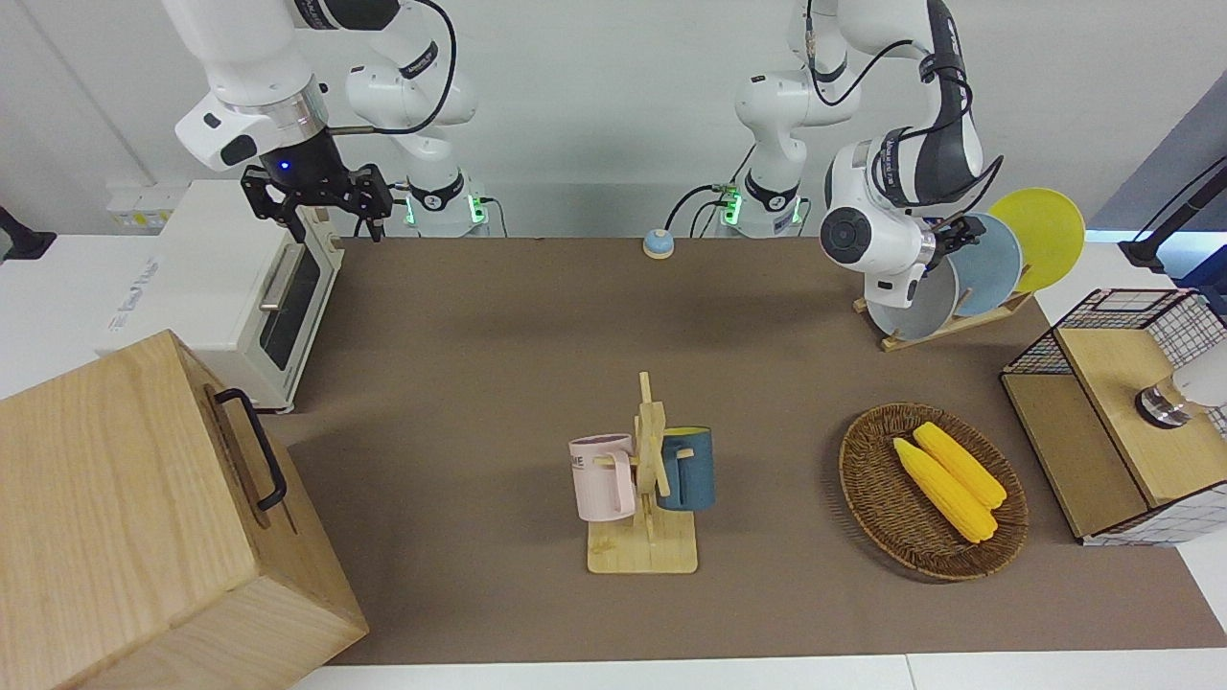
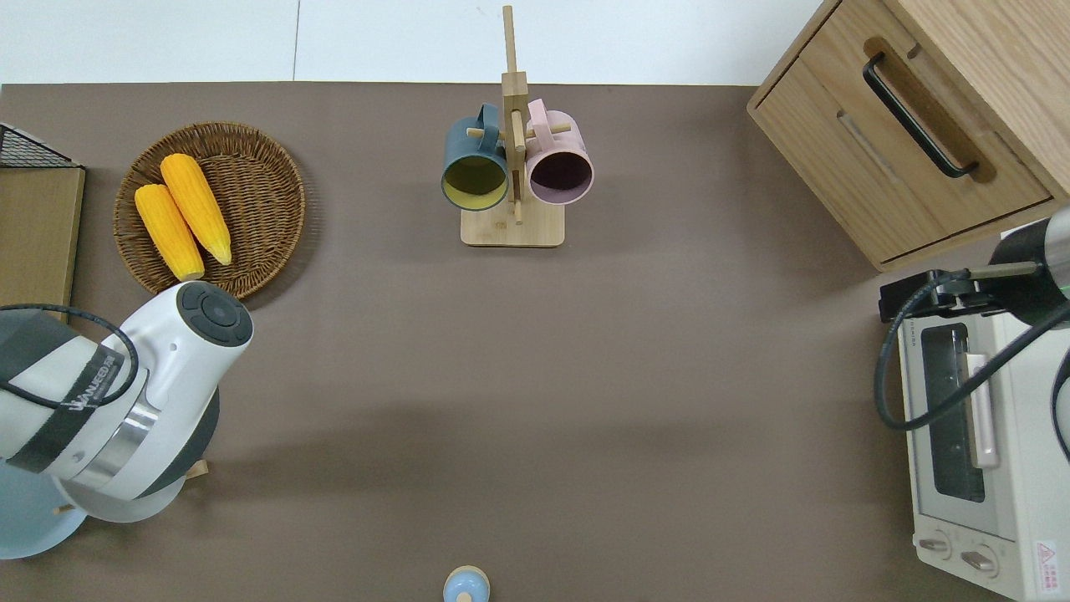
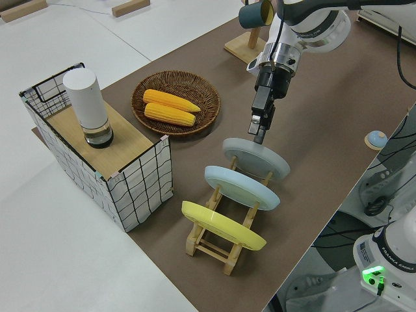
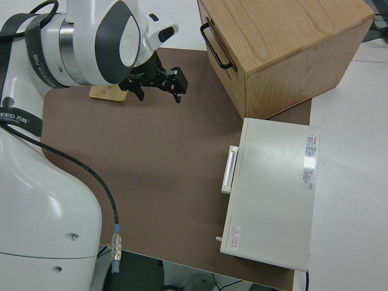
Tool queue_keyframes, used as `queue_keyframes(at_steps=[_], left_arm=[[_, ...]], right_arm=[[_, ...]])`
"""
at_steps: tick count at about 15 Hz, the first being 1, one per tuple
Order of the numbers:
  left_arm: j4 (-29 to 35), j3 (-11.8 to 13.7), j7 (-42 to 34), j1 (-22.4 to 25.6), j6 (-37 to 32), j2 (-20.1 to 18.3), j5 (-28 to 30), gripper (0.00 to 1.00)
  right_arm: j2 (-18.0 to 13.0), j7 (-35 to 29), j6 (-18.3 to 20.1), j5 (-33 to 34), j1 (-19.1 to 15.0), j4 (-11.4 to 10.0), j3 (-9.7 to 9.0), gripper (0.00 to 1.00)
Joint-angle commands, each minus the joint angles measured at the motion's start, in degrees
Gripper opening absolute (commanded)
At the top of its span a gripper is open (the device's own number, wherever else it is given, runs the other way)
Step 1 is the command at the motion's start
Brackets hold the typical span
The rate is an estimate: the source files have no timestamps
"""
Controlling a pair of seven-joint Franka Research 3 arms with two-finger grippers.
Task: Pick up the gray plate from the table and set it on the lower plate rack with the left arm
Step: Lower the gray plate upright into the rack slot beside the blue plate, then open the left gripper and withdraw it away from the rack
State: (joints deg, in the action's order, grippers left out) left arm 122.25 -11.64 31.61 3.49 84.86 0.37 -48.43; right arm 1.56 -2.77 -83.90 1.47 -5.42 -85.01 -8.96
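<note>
Gray plate (image 3: 257, 159), in the middle of the left side view: standing on edge and tilted in the lowest slot of the wooden rack (image 3: 207, 245), lifted off the table (image 1: 498, 364) top. Leaning the same way as the blue plate (image 3: 242, 187) in the next slot up and the yellow plate (image 3: 223, 225) in the top slot. Flat faces turned along the rack, top rim pointing up.

Left gripper (image 3: 259, 133) right above that top rim, pointing mostly sideways and a little down. Seems to touch the rim there. Cannot tell whether pinching the rim or loose around it.

Looks like the putting-down is almost done. Best next move, as a guess: making sure the gripper is open and backing it away from the plates, so as not to bump the blue plate just beside.

In the upper part of the front view, much of the gray plate hidden by the white wrist. In the bottom corner of the overhead view, only a pale sliver showing under the arm, and no yellow plate at all. Right gripper (image 1: 331, 225) parked
</note>
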Motion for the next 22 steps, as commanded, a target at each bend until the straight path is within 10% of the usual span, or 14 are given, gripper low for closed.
queue_keyframes(at_steps=[1, 12, 22], left_arm=[[-3.8, 0.2, -0.3, -0.3, 0.7, -1.0, 5.6, 1.0], [-25.2, 0.4, -9.9, 0.3, 0.0, -0.7, 35.8, 1.0], [-28.4, 0.8, -21.2, -0.2, 3.2, -0.4, 50.5, 1.0]], right_arm=[[0.0, -0.2, 0.1, -0.2, 0.4, 0.4, 0.34, 0.983], [0.0, -0.2, 0.1, -0.2, 0.4, 0.4, 0.34, 0.983], [0.0, -0.2, 0.1, -0.2, 0.4, 0.4, 0.34, 0.983]])
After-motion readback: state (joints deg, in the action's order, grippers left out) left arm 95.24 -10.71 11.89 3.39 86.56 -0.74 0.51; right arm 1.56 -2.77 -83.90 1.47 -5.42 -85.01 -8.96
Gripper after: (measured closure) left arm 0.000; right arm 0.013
